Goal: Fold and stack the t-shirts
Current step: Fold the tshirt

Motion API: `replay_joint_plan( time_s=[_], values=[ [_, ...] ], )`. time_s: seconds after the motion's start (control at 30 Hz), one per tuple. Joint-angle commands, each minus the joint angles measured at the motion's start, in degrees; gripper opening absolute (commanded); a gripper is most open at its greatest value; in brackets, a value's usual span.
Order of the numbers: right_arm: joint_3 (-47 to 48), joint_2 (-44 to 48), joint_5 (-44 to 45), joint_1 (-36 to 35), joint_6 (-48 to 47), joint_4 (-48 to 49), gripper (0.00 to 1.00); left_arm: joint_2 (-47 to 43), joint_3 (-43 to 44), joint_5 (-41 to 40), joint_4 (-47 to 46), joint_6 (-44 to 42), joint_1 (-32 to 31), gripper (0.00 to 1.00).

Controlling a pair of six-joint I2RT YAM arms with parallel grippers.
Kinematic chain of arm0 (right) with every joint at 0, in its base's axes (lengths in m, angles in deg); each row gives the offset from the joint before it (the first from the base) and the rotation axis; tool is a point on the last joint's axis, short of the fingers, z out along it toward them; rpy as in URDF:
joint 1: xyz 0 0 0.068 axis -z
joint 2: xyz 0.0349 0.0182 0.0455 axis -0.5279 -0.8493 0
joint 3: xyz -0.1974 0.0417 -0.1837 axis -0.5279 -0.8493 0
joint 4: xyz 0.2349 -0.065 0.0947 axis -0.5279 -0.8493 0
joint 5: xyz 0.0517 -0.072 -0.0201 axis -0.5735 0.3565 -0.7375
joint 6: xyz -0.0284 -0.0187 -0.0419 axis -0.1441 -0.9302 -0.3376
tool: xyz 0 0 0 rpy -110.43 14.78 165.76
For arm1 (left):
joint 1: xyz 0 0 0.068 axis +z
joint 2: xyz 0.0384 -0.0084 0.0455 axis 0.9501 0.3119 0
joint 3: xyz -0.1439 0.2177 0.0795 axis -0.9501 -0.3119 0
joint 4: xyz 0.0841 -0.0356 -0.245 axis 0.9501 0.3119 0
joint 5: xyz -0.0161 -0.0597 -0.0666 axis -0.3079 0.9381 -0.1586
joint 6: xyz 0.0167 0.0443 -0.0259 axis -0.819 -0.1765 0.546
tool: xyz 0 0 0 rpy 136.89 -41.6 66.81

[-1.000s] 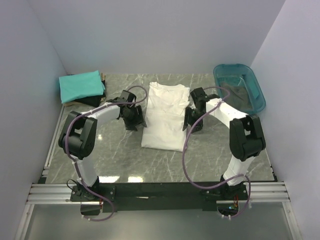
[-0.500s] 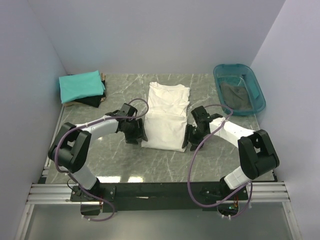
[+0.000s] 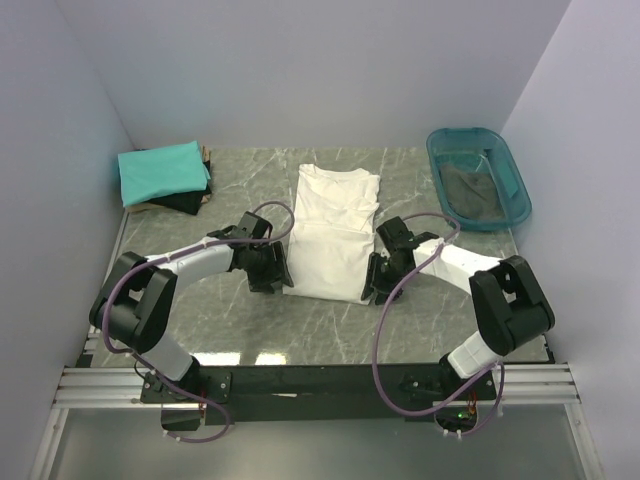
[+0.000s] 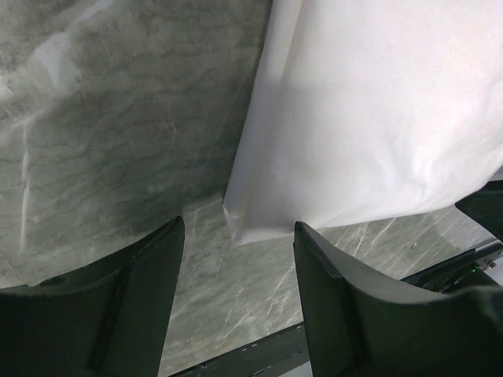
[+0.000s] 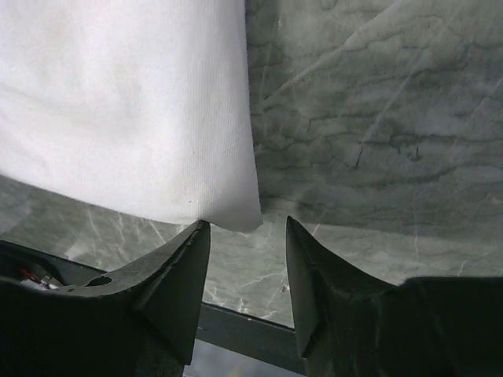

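A white t-shirt (image 3: pixel 332 230) lies folded lengthwise in the middle of the table, collar at the far end; no print shows. My left gripper (image 3: pixel 277 278) is open beside its near left corner (image 4: pixel 240 228), which sits just ahead of the open jaws. My right gripper (image 3: pixel 375 283) is open beside the near right corner (image 5: pixel 240 216), which lies just ahead of the gap between its jaws. Neither holds cloth. A folded teal t-shirt (image 3: pixel 162 170) lies on a black one (image 3: pixel 180 202) at the far left.
A translucent teal plastic tub (image 3: pixel 479 178) with dark cloth inside stands at the far right. White walls close in the table on three sides. The black mounting rail (image 3: pixel 320 382) runs along the near edge.
Both grippers have moved toward me along the white shirt's sides, from about its middle to its near corners. The shirt has not shifted.
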Motion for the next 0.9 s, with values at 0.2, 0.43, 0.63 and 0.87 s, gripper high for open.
replay_joint_plan(
  time_s=[0.2,0.43,0.63,0.87],
  values=[
    [0.24,-3.09,0.08,-1.27,0.86,1.99,0.38,0.4,0.25,0.11,-2.41,-0.27,-0.38,0.62],
    [1.47,-4.85,-0.44,-1.53,0.42,1.82,0.23,1.37,0.6,0.11,-2.41,-0.09,-0.9,0.59],
    [1.47,-5.38,-0.53,-1.62,0.33,1.64,0.15,2.16,0.34,0.11,-2.67,0.7,-1.7,0.52],
    [1.65,-5.29,-0.18,-1.62,-0.02,1.29,0.15,3.48,0.6,-0.5,-2.59,1.31,-2.05,0.36]
  ],
)
